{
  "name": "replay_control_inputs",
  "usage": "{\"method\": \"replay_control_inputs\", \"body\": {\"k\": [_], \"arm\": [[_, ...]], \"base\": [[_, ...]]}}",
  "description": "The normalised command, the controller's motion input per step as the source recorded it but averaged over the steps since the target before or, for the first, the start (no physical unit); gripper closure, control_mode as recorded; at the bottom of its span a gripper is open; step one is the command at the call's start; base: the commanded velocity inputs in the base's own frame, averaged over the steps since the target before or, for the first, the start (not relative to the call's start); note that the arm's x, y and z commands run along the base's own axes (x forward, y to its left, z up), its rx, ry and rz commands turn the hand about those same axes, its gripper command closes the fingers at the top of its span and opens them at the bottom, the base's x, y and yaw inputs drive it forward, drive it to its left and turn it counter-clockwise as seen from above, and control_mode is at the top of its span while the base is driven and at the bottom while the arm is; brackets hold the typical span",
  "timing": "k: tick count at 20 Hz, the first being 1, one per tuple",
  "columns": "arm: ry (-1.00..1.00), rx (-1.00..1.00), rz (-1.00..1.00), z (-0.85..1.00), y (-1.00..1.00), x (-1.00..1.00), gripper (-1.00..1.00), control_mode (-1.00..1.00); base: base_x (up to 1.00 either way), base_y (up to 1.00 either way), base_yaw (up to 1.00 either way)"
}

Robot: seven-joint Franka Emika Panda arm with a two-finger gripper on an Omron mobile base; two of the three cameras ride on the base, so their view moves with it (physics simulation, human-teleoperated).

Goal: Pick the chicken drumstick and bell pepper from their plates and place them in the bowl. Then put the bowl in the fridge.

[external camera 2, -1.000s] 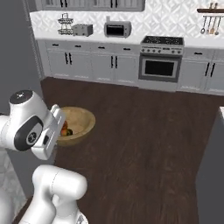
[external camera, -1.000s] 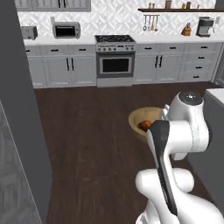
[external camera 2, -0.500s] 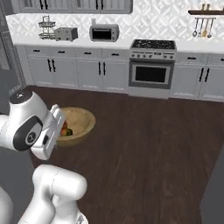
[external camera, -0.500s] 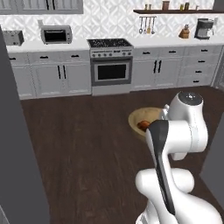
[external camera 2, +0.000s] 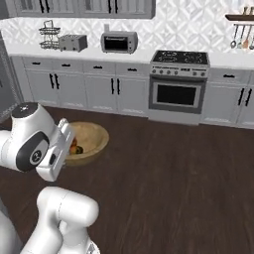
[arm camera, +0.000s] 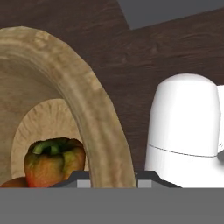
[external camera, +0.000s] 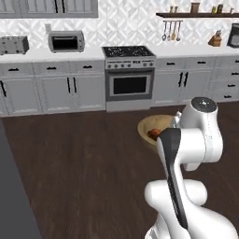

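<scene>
Starting at the left of the hand view, the bell pepper sits on the floor of the bowl, green stem upward. A sliver of orange-brown tucked under it at the bottom edge may be the chicken drumstick, though too little shows for me to be sure. Next comes the bowl's thick wooden rim, which arcs down from the upper left and runs straight into the end effector. The two tips are shut on that rim, one on the inside wall and one on the outside, so I have the bowl by its edge. The whole basin, with the food in it, lies to the left of the grip in this view. To the right there is a large white link of my arm, with dark floor behind it.

In the right base view, a tall grey panel stands at the far left edge, and I take it for the fridge. Then comes my hand with the bowl carried out in front of it over the floor, the pepper nestled at the near side. Further right is the oven, set in the run of cabinets. The left base view shows the bowl just beyond the forearm.

The coming move turns on this, as I judge it: the load hangs off one side of the grip rather than under it, and the fridge lies off to my left rather than ahead. The bowl is round, so it has no long axis to line up. What matters is keeping the rim level as I swing that way.
</scene>
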Motion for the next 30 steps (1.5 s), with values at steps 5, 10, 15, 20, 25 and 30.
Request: {"method": "replay_control_inputs", "body": {"k": [5, 10, 15, 20, 25, 30], "arm": [[0.0, 0.0, 0.0, 0.0, 0.0, 0.0, 1.0, 1.0], [0.0, 0.0, 0.0, 0.0, 0.0, 0.0, 1.0, 1.0], [0.0, 0.0, 0.0, 0.0, 0.0, 0.0, 1.0, 1.0], [0.0, 0.0, 0.0, 0.0, 0.0, 0.0, 1.0, 1.0], [0.0, 0.0, 0.0, 0.0, 0.0, 0.0, 1.0, 1.0], [0.0, 0.0, 0.0, 0.0, 0.0, 0.0, 1.0, 1.0]], "base": [[1.0, -0.11, 0.63], [1.0, -0.26, 0.72], [1.0, -0.32, 0.68], [1.0, -0.35, 0.69], [0.99, -0.36, 0.73], [0.83, -0.83, 0.53]]}}
